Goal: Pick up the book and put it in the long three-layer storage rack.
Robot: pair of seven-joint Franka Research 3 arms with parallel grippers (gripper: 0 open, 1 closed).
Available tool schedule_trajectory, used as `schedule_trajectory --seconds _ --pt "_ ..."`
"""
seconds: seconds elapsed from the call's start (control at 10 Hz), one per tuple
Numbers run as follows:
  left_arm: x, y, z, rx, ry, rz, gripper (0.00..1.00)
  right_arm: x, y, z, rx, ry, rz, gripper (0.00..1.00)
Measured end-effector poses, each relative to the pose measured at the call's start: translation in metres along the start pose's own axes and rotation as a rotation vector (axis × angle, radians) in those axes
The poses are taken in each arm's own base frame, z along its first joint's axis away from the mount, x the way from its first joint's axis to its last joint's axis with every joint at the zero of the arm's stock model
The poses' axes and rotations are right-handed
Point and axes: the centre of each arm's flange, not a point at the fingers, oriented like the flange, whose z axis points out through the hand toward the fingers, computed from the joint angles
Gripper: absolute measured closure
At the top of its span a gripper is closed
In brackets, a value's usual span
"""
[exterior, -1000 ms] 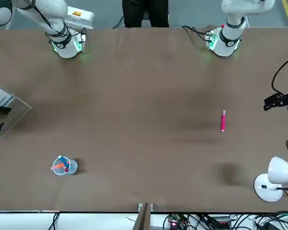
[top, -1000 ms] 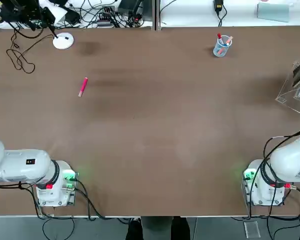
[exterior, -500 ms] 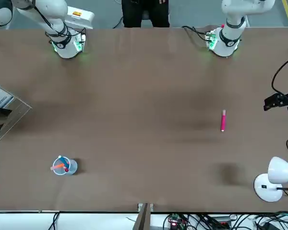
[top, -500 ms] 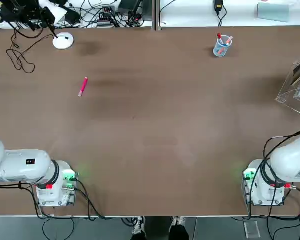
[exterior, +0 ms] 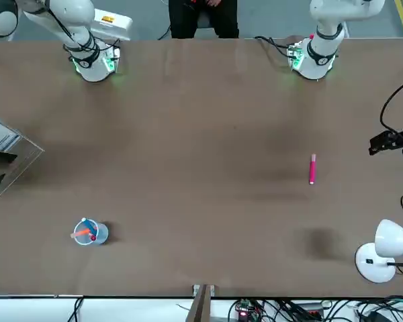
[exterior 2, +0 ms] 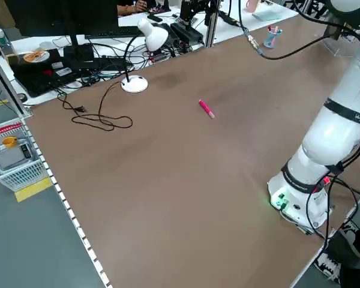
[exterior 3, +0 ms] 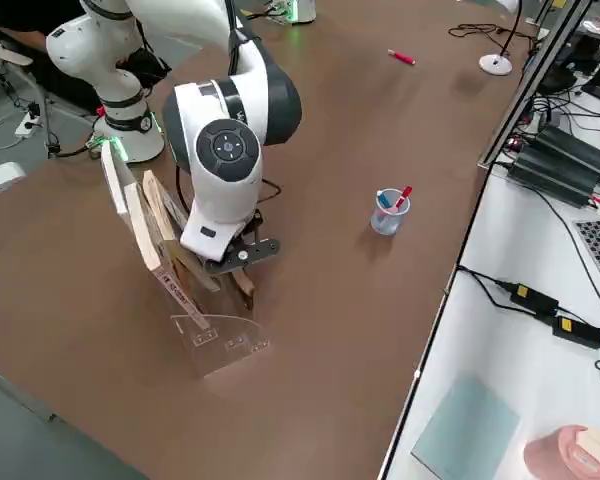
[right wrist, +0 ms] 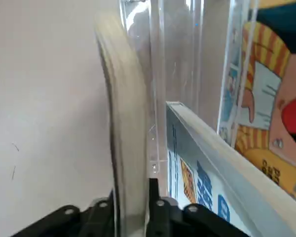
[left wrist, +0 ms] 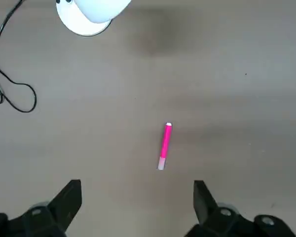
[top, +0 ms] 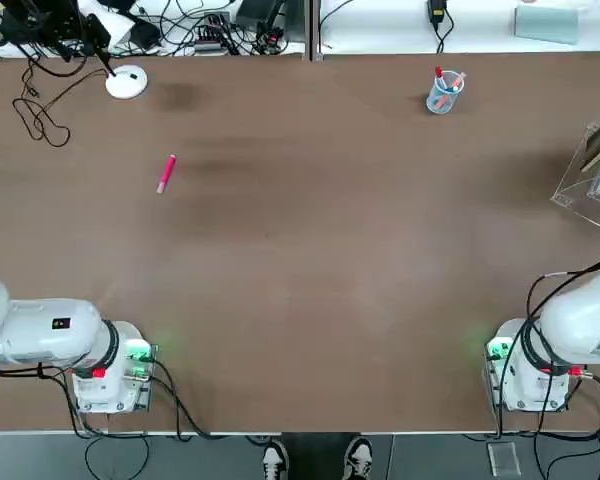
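The long three-layer storage rack (exterior 3: pixel 215 340) is clear acrylic and stands at the table's right edge (top: pixel 590 170). Several books lean in its slots. In the right wrist view the book (right wrist: pixel 123 123) shows its pale edge upright inside the rack (right wrist: pixel 158 59), beside two colourful covers. My right gripper (right wrist: pixel 129 205) is shut on the book, one finger pressed to each face. From the right side the right gripper (exterior 3: pixel 235 262) reaches down into the rack. My left gripper (left wrist: pixel 137 197) hovers open above a pink pen (left wrist: pixel 164 146).
The pink pen (top: pixel 166 173) lies on the left half of the table. A clear pen cup (top: pixel 444 92) stands at the back right. A white desk lamp (top: pixel 127 82) with a black cable sits at the back left. A person's shoes show at the near edge.
In the top view less of the book's dark cover shows in the rack than a second ago. A person's shoes have come into view at the near edge. The left arm has not moved.
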Motion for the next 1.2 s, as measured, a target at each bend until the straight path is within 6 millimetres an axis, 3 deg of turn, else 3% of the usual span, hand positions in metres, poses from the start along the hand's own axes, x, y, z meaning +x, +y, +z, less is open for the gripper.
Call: schedule_trajectory --seconds 0.7,1.2 --pt "0.0006 0.0001 0.002 0.0 -0.003 0.0 0.0 0.0054 -0.0001 0.0084 -0.008 -0.003 -0.014 0.0" --pt "0.0008 0.0001 0.0024 0.0 -0.004 0.0 0.0 0.005 -0.0081 0.0059 -0.007 0.003 -0.028 0.0"
